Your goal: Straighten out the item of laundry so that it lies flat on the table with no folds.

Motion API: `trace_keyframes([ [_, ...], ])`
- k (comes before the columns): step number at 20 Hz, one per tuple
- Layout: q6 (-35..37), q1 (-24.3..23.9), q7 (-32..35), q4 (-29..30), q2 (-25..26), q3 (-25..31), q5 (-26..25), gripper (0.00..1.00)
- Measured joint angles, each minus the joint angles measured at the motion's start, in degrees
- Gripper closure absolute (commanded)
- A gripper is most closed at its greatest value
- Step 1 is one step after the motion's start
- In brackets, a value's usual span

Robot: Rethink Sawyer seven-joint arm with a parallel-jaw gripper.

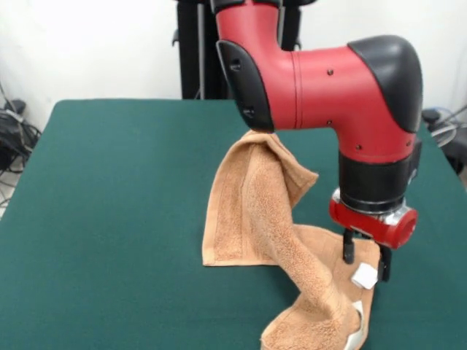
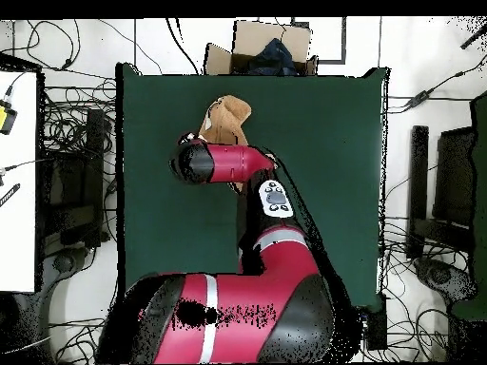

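1. We see the towel [image 1: 255,211] lying crumpled on the table [image 1: 109,204], not flat: in the front view one panel with a woven border band lies spread, and beside it a thick twisted fold runs down toward the table's near edge.
2. We see small white tags [image 1: 364,275] at the towel's edge near that twisted end.
3. We find the gripper [image 1: 365,262] directly over that tagged edge, its two dark fingers [image 1: 349,248] pointing down, one on each side of a tag; we cannot tell whether they pinch the cloth or only stand around it.
4. From overhead, we see only part of the towel [image 2: 225,119] beyond the arm [image 2: 224,162], toward the table's [image 2: 333,143] side farthest from the robot's base.
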Motion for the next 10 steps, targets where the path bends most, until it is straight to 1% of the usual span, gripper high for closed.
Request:
trace_keyframes([
  [10, 1.9, -4.7, 0.0, 0.6, 0.6, 5.1, 0.1, 0.0],
])
